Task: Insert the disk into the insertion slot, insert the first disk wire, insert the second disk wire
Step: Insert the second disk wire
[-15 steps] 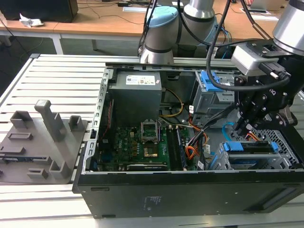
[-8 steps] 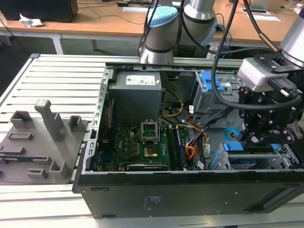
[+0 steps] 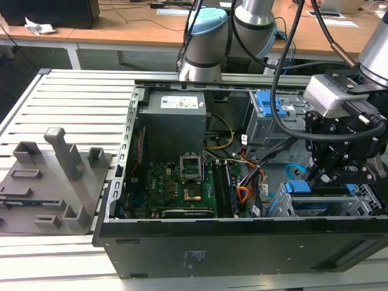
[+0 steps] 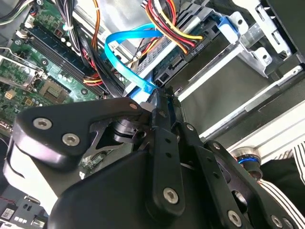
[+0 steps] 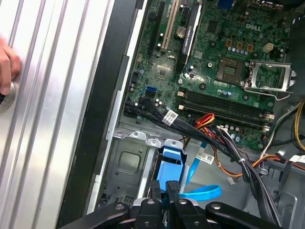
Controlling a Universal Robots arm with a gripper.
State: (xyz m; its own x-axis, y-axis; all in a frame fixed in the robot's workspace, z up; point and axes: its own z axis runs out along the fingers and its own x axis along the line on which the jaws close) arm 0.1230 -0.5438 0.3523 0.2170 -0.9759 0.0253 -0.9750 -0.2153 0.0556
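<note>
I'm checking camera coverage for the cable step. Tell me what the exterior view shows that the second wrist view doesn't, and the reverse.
Exterior view alone: the whole open computer case, the grey fixture blocks on the slatted table, and the arm's base.

Second wrist view alone: the first disk wire running to its black plug, seen close up, beside the disk's connector edge.

Both: the gripper, the second disk wire and the motherboard.

A ribbed grey metal table (image 3: 73, 97) fills the foreground, w/ a wooden desk (image 3: 121, 27) on white legs behind it, carrying cables & a dark box (image 3: 51, 12).
</note>
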